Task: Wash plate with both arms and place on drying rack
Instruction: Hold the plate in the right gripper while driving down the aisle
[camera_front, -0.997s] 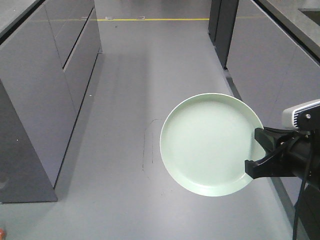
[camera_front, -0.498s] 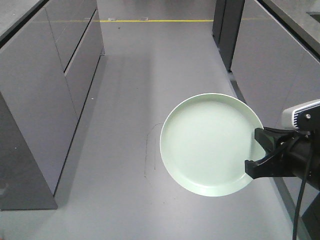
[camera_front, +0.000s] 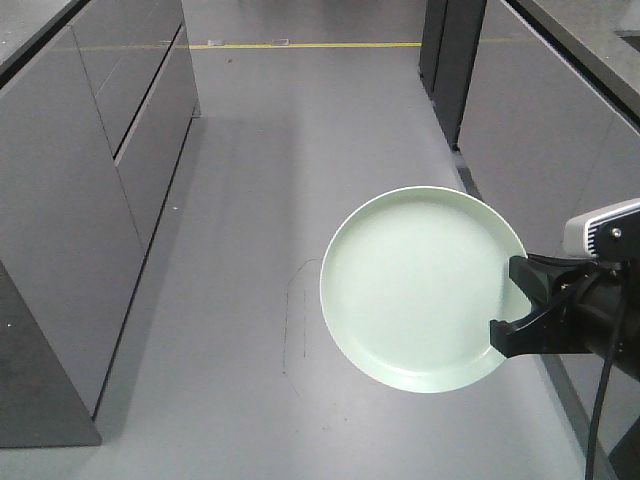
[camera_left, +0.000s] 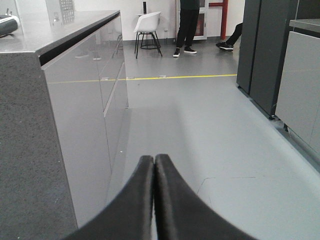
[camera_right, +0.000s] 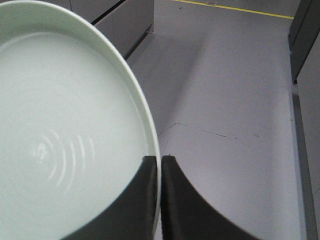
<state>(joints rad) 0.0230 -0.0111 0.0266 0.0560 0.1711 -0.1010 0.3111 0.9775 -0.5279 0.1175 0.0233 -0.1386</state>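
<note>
Now your right gripper (camera_front: 507, 302) pinches the plate (camera_front: 420, 290) by its rim, right of frame. Your left gripper (camera_left: 154, 165) is pressed together, empty.

Plate (camera_front: 415, 285) above floor (camera_front: 300, 150) — left cabinets (camera_front: 80, 200), right cabinets (camera_front: 540, 120) flank aisle.

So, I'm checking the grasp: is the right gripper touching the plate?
Touching. The right wrist view shows the right gripper closed on the rim of the plate, one finger on each side, with no gap.
</note>
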